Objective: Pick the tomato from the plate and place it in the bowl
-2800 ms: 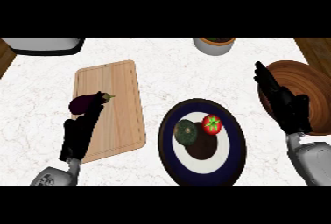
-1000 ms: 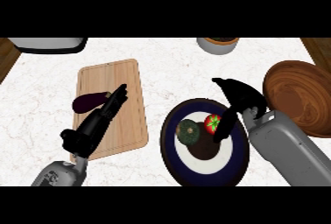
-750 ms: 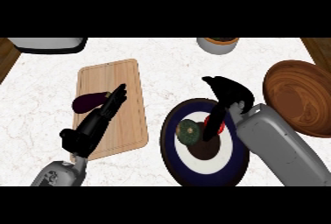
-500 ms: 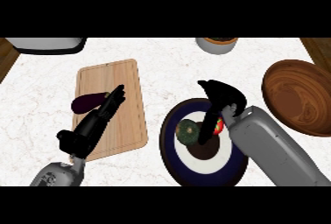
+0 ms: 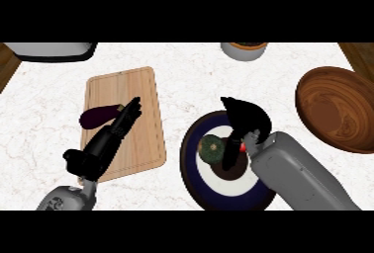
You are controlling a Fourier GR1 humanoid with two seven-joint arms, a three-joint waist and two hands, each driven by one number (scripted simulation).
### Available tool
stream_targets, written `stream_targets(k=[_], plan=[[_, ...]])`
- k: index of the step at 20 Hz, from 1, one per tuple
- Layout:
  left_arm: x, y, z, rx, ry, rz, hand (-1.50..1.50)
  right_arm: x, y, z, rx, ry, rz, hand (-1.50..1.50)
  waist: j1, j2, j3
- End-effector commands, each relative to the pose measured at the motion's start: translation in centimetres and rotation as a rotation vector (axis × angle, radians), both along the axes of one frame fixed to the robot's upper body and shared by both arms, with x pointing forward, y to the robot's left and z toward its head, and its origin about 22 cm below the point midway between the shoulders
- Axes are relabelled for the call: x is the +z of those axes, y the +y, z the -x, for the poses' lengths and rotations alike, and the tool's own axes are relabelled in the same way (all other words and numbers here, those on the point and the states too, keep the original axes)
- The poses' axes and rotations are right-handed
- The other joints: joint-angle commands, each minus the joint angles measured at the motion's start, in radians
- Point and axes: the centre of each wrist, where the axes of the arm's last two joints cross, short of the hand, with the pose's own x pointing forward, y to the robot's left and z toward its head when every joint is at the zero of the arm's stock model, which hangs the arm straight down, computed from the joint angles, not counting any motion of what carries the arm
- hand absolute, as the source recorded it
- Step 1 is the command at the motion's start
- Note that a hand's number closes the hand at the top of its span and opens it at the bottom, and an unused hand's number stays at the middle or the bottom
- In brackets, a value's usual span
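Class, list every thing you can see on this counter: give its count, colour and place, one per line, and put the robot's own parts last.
Cutting board: one, light wood, left of centre.
Eggplant: one, dark purple, on the board's left edge.
Plate: one, dark blue rim with a white ring, centre right.
Green vegetable: one, round, dark green, on the plate.
Tomato: one, red, on the plate, only a sliver showing under the right hand.
Bowl: one, brown wood, right edge.
Cup-like container: one, grey, top edge, cut off.
Pale object: one, top left corner, cut off.
Left hand: black, fingers straight, over the board.
Right hand: black, fingers curled over the tomato.
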Motion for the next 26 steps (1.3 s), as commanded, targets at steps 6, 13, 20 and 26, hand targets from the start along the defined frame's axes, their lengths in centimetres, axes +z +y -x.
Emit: stream_targets(k=[6, 13, 20, 26], plan=[[0.8, -0.5, -0.4, 0.002, -0.017, -0.014, 0.00, -1.8, 1.1, 1.4, -0.093, -0.093, 0.171, -1.50, 0.003, 0.000, 0.000], [1.9, 0.5, 0.6, -0.011, 0.008, -0.003, 0.00, -4.8, -2.0, 1.4, -0.156, -0.053, 0.208, -1.50, 0.003, 0.000, 0.001], [0.0, -0.1, -0.5, -0.004, 0.000, 0.004, 0.00, -4.4, -2.4, 0.2, -0.143, -0.009, 0.184, -1.50, 0.001, 0.002, 0.000], [1.4, 0.3, -0.5, -0.003, -0.023, -0.008, 0.00, -8.6, -3.5, 1.9, -0.139, -0.042, 0.159, -1.50, 0.001, 0.002, 0.001]])
